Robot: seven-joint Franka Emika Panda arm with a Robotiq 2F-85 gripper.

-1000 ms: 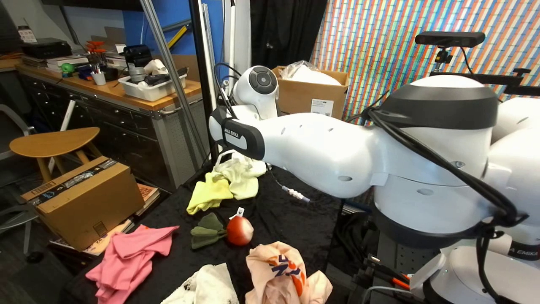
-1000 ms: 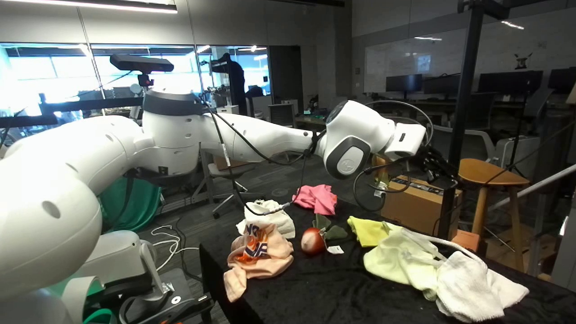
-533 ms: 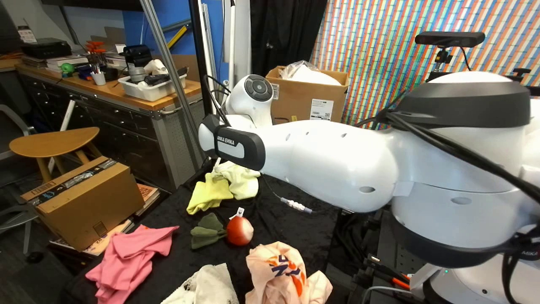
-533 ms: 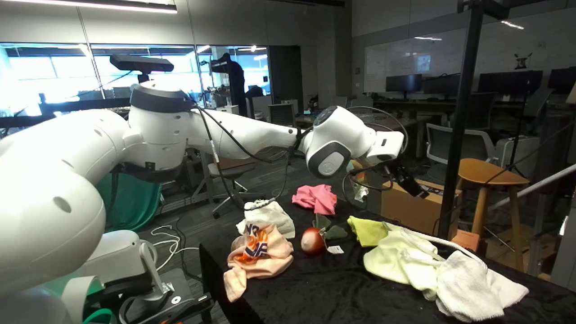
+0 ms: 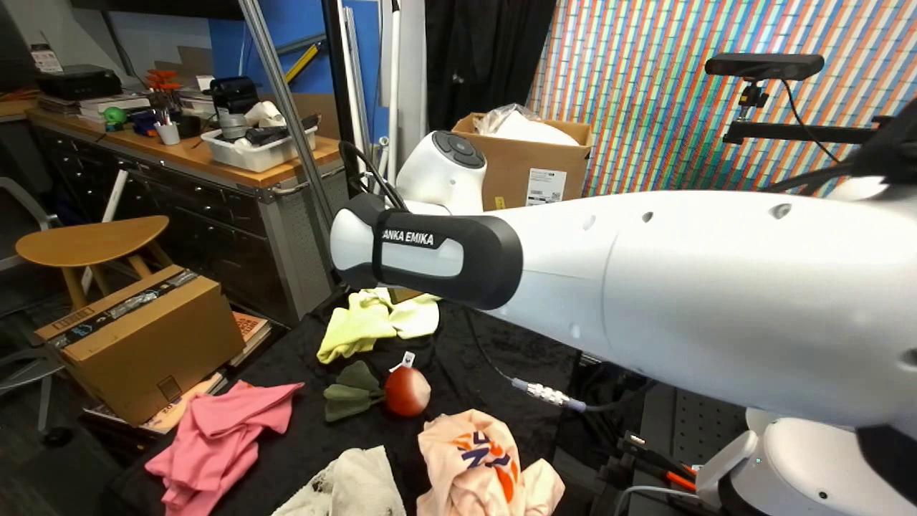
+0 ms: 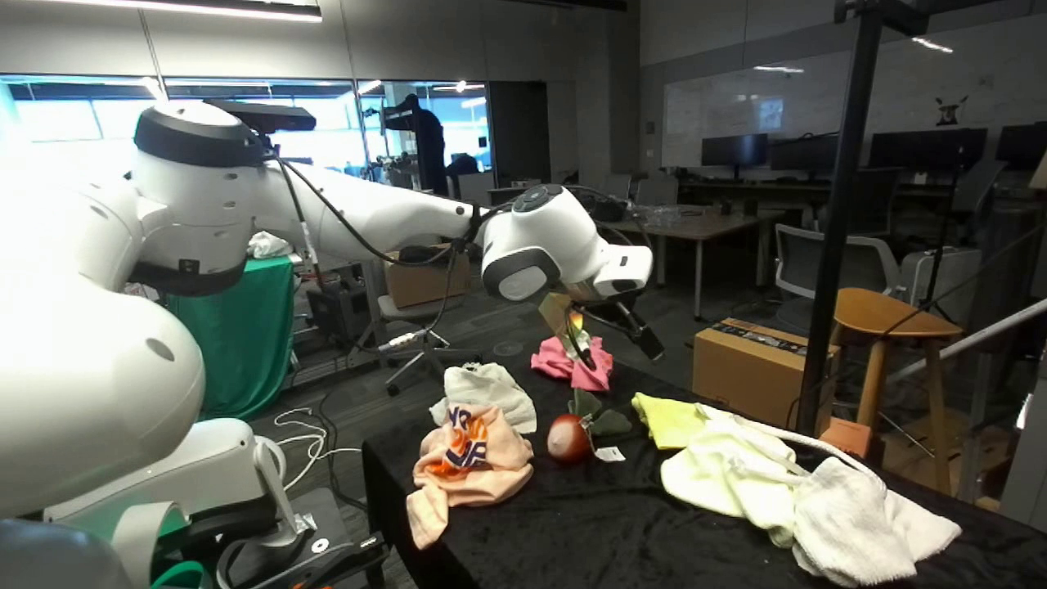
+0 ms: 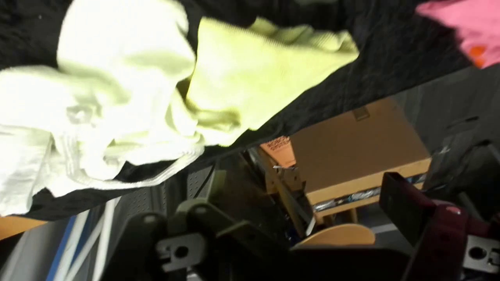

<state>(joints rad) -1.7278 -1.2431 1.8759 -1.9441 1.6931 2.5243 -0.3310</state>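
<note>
Over the last second I've drawn the large white jointed robot arm (image 6: 376, 209) back; in an exterior view its far end no longer overlaps the tall black metal post (image 6: 838, 204). On the black velvet-covered table (image 6: 622, 523) nothing visible has shifted, so only my reach has altered; the layout I'm working with is as it was. The brown rectangular cardboard box (image 6: 761, 368) stands past the table's edge. The crumpled pale yellow cloth (image 6: 728, 474) lies against the bright yellow cloth (image 7: 265, 74), and the rumpled pink cloth (image 5: 229, 437) lies apart from both. Smaller is the round red-and-white stuffed vegetable toy (image 6: 568, 442) with green fabric leaves (image 5: 356, 376), between the bright yellow cloth and the peach cloth (image 6: 470, 458) printed with letters. My black two-finger gripper (image 6: 622, 356) hangs in mid-air, touching nothing that I can see. Its fingers (image 7: 398, 199) stand wide apart and have hold of nothing. In the wrist view the bright yellow cloth lies past the gap, clear of both tips; how far below, I can't tell.
</note>
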